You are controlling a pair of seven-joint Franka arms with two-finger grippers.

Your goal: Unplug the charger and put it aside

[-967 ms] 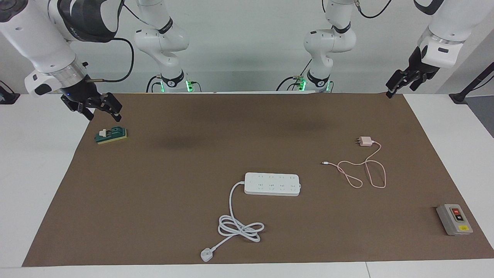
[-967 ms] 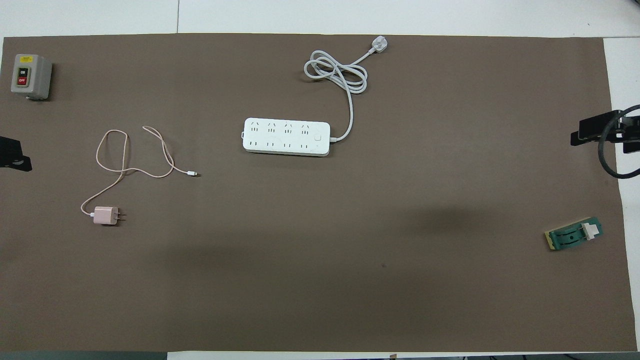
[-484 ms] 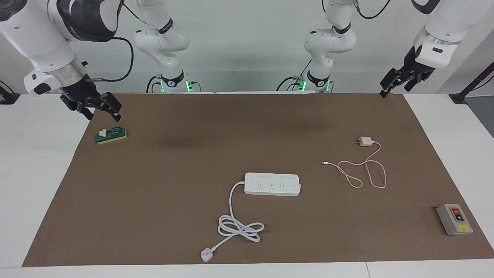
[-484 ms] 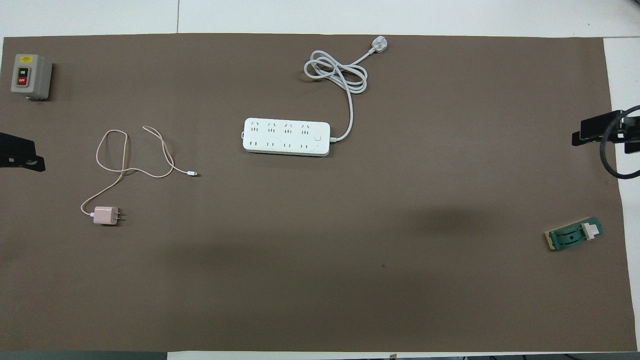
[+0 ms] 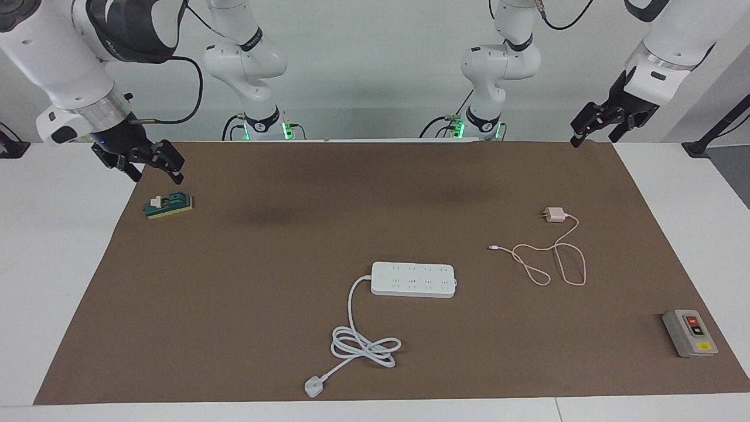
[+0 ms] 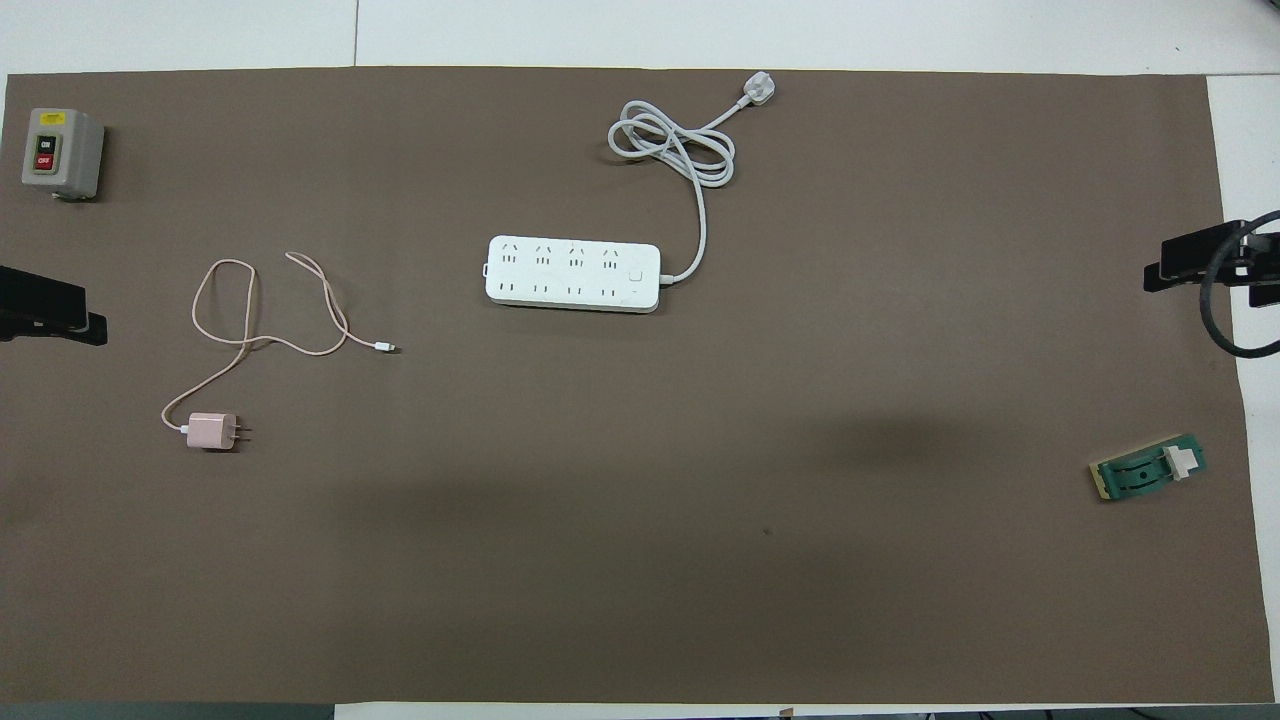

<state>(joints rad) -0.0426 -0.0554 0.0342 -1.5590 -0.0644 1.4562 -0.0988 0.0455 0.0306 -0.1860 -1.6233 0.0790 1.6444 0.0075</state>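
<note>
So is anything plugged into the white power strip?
No. All the sockets of the power strip show bare; the pink charger lies apart on the mat. Nothing covers the strip.

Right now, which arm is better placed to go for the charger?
Left. The charger lies unplugged toward its end of the mat, and the left gripper hangs open there; the right gripper waits over the green switch.

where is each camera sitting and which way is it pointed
Facing view: high across the table, looking back at the robots; both arms show only in their lower parts, the left tool and right tool raised above the mat's corners.
Overhead view: high above the robots' end, looking steeply down and forward; only the tools' tips show at the edges.
Shared: the charger, the power strip and the grey button box, turned half a turn between views.
</note>
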